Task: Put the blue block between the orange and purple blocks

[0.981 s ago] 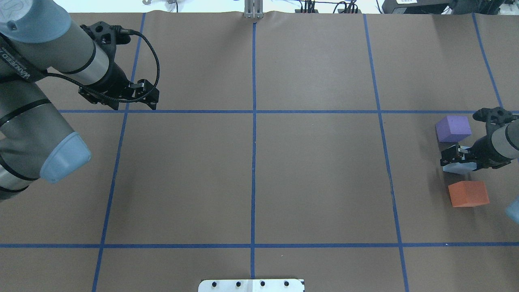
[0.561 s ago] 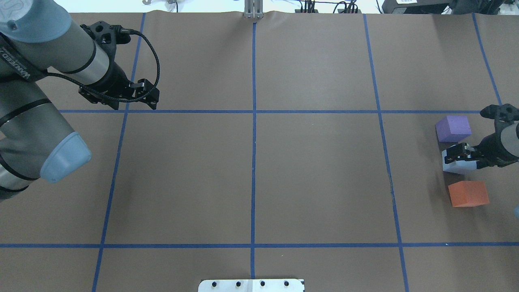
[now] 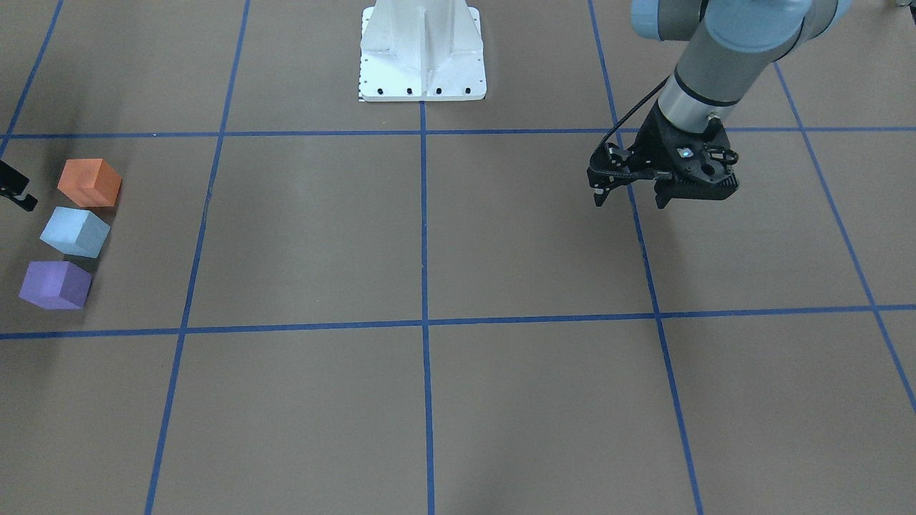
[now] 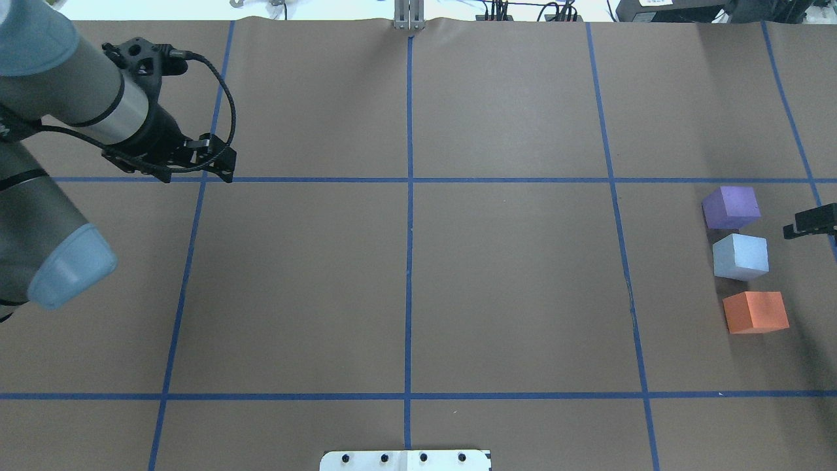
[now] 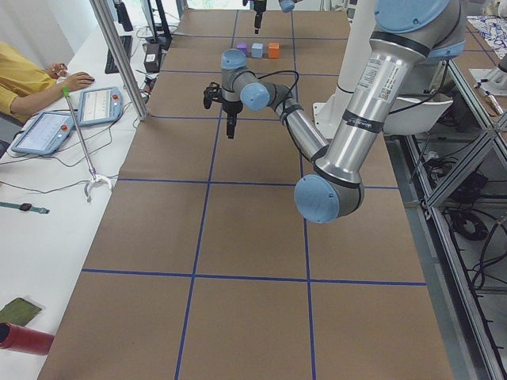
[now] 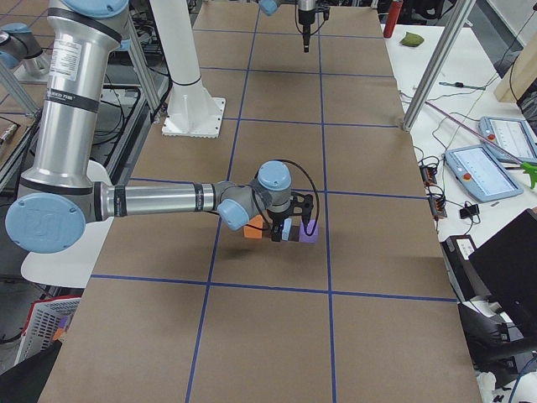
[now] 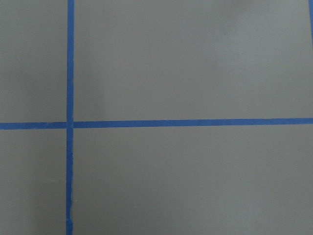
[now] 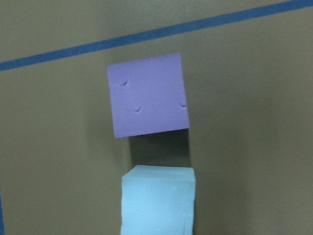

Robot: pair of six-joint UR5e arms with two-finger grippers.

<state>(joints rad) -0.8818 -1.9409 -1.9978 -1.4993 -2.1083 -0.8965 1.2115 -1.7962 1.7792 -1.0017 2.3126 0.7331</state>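
The light blue block (image 4: 740, 256) stands free on the table, in line between the purple block (image 4: 731, 207) and the orange block (image 4: 755, 312). The same row shows at the left of the front-facing view: orange (image 3: 89, 182), blue (image 3: 74, 231), purple (image 3: 55, 284). My right gripper (image 4: 811, 221) is open and empty, mostly beyond the overhead view's right edge and clear of the blocks. Its wrist view looks down on the purple block (image 8: 148, 94) and the blue block (image 8: 157, 199). My left gripper (image 4: 196, 175) is open and empty, far away over bare paper.
Brown paper with a grid of blue tape lines (image 4: 409, 196) covers the table. The white robot base (image 3: 422, 50) stands at the table's near edge. An operator (image 5: 28, 79) with tablets sits at a side table in the exterior left view.
My right gripper has let go of the blue block and drawn back to the right, almost out of the overhead view. My left arm has shifted a little to the left.
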